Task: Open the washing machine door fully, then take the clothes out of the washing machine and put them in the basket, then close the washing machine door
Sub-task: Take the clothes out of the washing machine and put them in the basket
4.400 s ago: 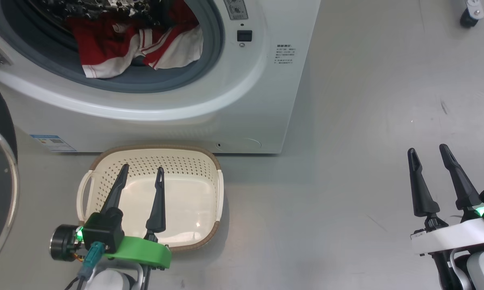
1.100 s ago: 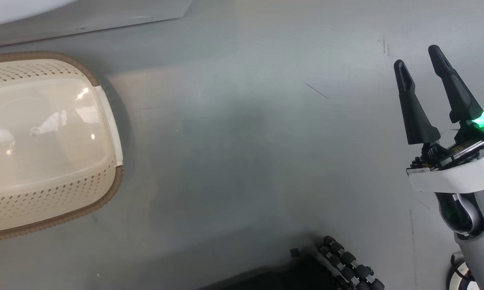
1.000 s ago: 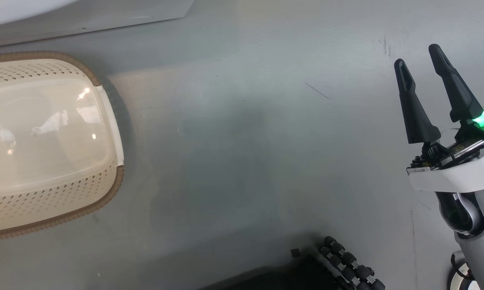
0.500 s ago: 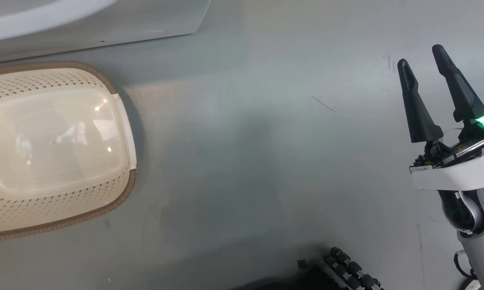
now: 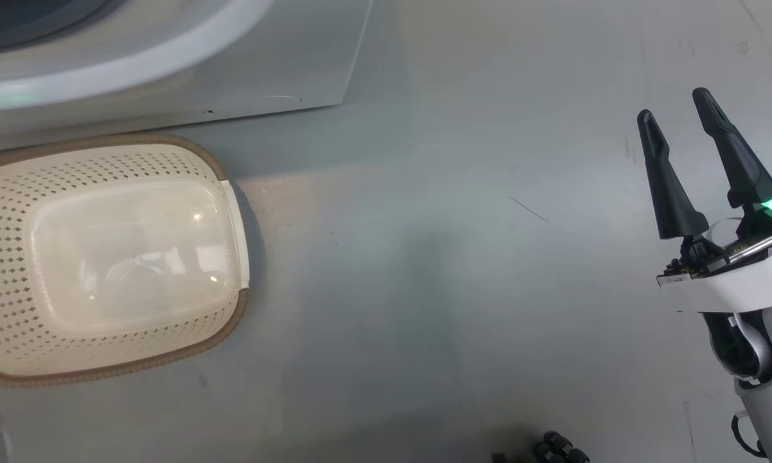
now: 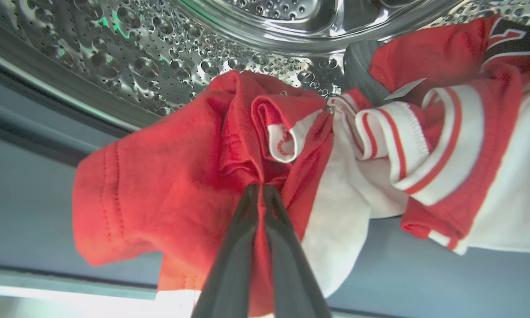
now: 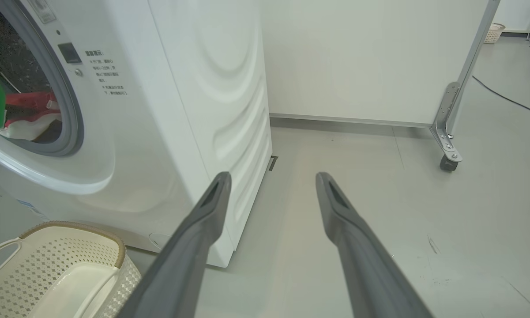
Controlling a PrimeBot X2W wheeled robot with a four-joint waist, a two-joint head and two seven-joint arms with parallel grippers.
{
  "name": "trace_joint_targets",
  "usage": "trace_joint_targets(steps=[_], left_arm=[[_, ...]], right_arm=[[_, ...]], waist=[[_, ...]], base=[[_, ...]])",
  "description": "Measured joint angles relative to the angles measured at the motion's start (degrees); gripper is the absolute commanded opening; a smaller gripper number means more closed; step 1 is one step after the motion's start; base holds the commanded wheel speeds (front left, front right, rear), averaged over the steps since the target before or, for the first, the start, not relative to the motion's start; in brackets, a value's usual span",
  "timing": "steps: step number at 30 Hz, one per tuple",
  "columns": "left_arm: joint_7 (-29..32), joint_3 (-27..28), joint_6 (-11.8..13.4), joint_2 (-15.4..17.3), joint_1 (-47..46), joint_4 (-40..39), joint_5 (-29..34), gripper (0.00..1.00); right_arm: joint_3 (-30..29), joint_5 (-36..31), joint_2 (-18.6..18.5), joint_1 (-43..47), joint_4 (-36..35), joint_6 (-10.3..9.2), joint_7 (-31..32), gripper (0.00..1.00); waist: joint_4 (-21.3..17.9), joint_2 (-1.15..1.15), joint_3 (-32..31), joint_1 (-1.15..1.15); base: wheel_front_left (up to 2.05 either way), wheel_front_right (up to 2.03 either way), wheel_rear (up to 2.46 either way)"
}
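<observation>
1. While the drum mouth stands open, the washing machine (image 7: 167, 101) is the biggest item. One unit, at 10–12 o'clock in the head view and 9–11 o'clock in the right wrist view.
2. Basket (image 5: 3, 257): one, on the floor just in front of the machine at 9 o'clock in the head view, nothing in it. A second, far basket (image 7: 494, 32) sits well back at 1 o'clock in the right wrist view. Not ours, by my read.
3. Clothes (image 6: 167, 190): one red-and-white bundle in the drum mouth, centre to 3 o'clock in the left wrist view. Looks like two or more pieces tangled; can't split the count.
4. Left gripper (image 6: 260, 190): one, fingers pinched together on a fold of the red cloth, at 6 o'clock in its own view.
5. Right gripper (image 5: 673, 105): one, fingers spread apart, holding nothing. At 3 o'clock in the head view, over bare floor, well apart from the basket.
6. Step in hand, my read: haul the pinched piece out and drop it in the basket.
   - Pull straight back over the grey seal, slow, since the pinch is thin and could slip.
   - Lift enough for the trailing cloth to clear the lip.
   - Expect the striped piece to drag along, and watch that it doesn't land on the floor.
   - Centre over the basket before letting go.
</observation>
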Motion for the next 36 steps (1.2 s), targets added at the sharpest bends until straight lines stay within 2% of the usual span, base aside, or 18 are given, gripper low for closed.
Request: trace_joint_targets(steps=[20, 36], left_arm=[[-15.5, -0.4, -5.2, -5.2, 11.8, 1.1, -5.5, 0.00], [-26.5, -3.5, -8.1, -8.8, 22.0, -0.8, -5.5, 0.00]], right_arm=[[-0.9, -1.3, 0.2, 3.7, 0.8, 0.00, 0.0, 1.00], [-0.8, -3.2, 1.9, 7.9, 1.2, 0.00, 0.0, 1.00]], waist=[[5.8, 0.00, -10.0, 0.00], [9.5, 0.00, -17.6, 0.00]], base=[[0.00, 0.00, 0.00], [0.00, 0.00, 0.00]])
